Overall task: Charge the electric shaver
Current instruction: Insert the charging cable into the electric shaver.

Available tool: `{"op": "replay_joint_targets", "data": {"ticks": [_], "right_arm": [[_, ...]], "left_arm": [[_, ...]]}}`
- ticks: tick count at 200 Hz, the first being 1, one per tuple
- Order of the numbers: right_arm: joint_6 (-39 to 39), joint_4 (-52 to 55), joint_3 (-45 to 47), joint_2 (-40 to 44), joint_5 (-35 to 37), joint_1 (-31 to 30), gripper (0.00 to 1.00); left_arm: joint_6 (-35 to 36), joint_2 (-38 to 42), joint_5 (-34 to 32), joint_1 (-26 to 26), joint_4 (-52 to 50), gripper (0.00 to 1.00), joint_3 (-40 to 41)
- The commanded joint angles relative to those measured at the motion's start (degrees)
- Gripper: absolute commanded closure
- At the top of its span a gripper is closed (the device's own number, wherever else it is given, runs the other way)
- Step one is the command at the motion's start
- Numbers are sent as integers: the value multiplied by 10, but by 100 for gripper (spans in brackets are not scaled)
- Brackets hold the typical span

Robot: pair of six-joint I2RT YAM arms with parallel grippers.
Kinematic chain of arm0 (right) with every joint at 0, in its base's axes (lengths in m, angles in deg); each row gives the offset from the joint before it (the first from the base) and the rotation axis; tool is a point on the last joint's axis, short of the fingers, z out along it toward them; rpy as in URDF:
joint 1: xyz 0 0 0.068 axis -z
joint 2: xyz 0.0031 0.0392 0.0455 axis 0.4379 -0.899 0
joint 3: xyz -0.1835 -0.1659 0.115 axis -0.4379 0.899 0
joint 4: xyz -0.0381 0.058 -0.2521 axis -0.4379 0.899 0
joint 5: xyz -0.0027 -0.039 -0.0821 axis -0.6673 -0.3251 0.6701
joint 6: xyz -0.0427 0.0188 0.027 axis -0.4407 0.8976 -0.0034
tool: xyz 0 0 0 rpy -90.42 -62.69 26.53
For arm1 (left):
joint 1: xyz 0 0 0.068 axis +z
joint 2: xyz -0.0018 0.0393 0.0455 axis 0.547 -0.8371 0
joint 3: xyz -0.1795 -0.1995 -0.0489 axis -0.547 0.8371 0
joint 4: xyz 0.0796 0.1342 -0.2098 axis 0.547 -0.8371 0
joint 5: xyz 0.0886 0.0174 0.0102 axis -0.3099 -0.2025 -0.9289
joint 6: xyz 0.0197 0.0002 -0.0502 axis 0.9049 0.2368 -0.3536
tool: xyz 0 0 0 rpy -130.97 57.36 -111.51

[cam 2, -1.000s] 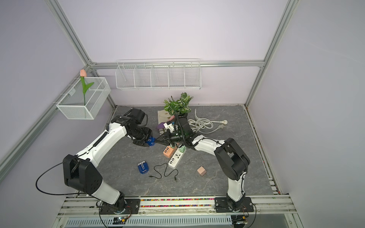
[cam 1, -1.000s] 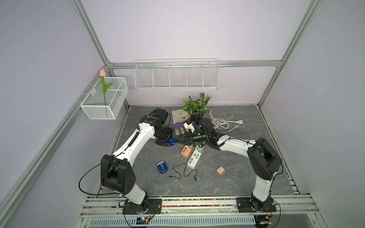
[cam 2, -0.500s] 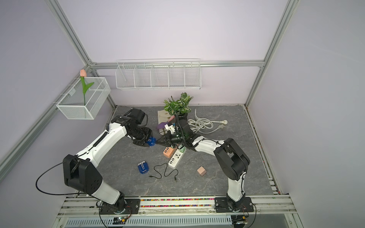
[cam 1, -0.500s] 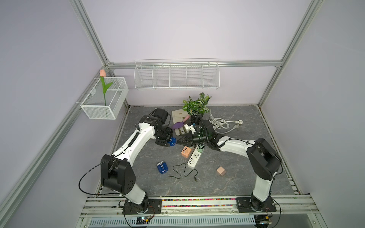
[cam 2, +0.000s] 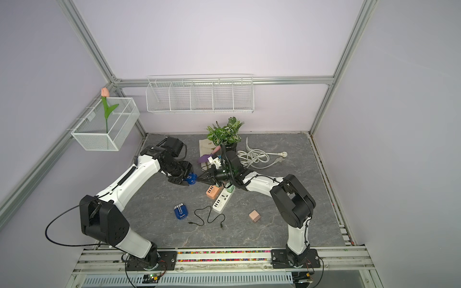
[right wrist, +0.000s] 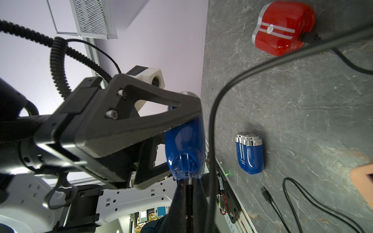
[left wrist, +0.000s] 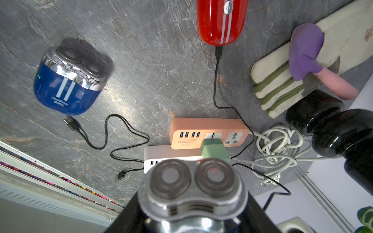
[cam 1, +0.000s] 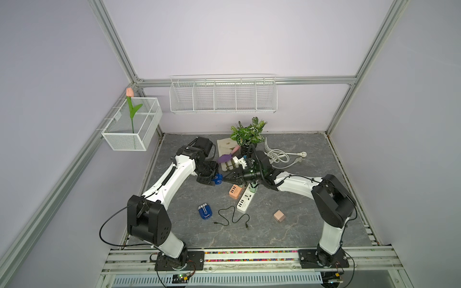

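Left gripper (cam 2: 189, 179): clamped on your shaver (right wrist: 184, 145), held off the table (cam 1: 299, 224), above its middle.
Right gripper (cam 1: 225, 178): pinched shut on the plug (right wrist: 188, 182), tip at the shaver's base.
Change: nothing moved this past second; you cannot call it seated.

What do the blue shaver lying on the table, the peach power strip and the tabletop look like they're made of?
Blue shaver: likely glossy plastic body, bright highlights; the mirror-like band under the heads looks chromed, metal or plated plastic unclear. Peach power strip: matte plastic, even colour, no glare. Tabletop: grey, veined like stone; possibly a printed surface.
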Motion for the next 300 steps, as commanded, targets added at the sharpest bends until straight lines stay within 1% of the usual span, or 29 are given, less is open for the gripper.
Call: {"op": "replay_joint_targets", "data": {"ticks": [1,59,98,148,197,236,300], "right_arm": [[-8,-4,-13,-8,6,-1,93],[-11,3,-28,-5,7,-1,93],[-13,4,-21,-4,5,-1,93],[-23,-23,-5,-4,16,-2,93],[-48,-36,-1,-5,25,-3,93],[-54,-31,1,-17,12,-7,93],[-97,34,-5,-16,20,-7,93]], "left_arm": [[-14,4,8,-5,-6,100,-4],[-15,-3,11,-12,-7,100,-5],[-25,-5,17,-14,4,100,-5],[-51,5,47,-19,26,100,-1],[-58,18,69,-19,28,100,5],[-37,14,79,-19,16,100,-8],[-15,17,95,-23,-1,100,-16]]}}
